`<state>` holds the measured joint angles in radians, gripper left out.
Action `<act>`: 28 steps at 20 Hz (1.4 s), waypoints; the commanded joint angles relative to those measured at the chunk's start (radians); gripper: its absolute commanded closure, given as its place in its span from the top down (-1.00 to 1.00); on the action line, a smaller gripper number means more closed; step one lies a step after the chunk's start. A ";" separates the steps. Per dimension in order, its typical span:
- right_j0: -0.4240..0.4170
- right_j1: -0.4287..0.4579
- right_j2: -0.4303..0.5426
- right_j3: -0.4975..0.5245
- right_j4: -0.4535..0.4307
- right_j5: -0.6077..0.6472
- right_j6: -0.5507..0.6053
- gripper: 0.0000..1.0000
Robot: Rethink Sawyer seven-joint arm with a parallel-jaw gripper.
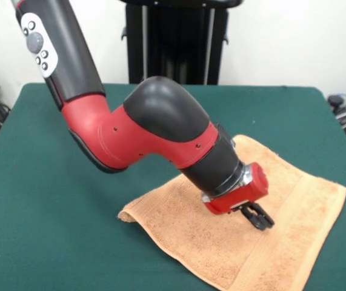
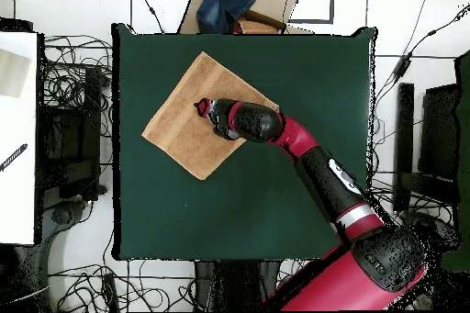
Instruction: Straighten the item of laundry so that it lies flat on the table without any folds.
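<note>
Arm hides part of the towel; its near corner is cropped.

The peach-orange towel lies spread beneath my jaws on the dark green table, set at an angle to the table's edges. A woven band stripe runs along one hemmed end, off to one side of my jaws. The left-hand corner in the front view curls up slightly off the felt; the rest lies mostly flat.
</note>
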<state>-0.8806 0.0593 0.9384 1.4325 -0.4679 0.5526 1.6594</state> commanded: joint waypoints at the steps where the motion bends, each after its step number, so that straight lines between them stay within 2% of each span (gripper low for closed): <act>1: 0.068 0.009 -0.136 -0.084 -0.136 -0.035 -0.141 -1.00; 8: 0.123 -0.044 -0.183 -0.069 -0.187 -0.106 -0.036 -1.00; 17: 0.181 -0.052 -0.207 -0.039 -0.168 -0.174 0.058 -1.00; 28: 0.135 -0.001 -0.175 -0.049 -0.129 -0.137 -0.041 -1.00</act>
<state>-0.7659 -0.0640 0.8639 1.4339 -0.5307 0.4933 1.6594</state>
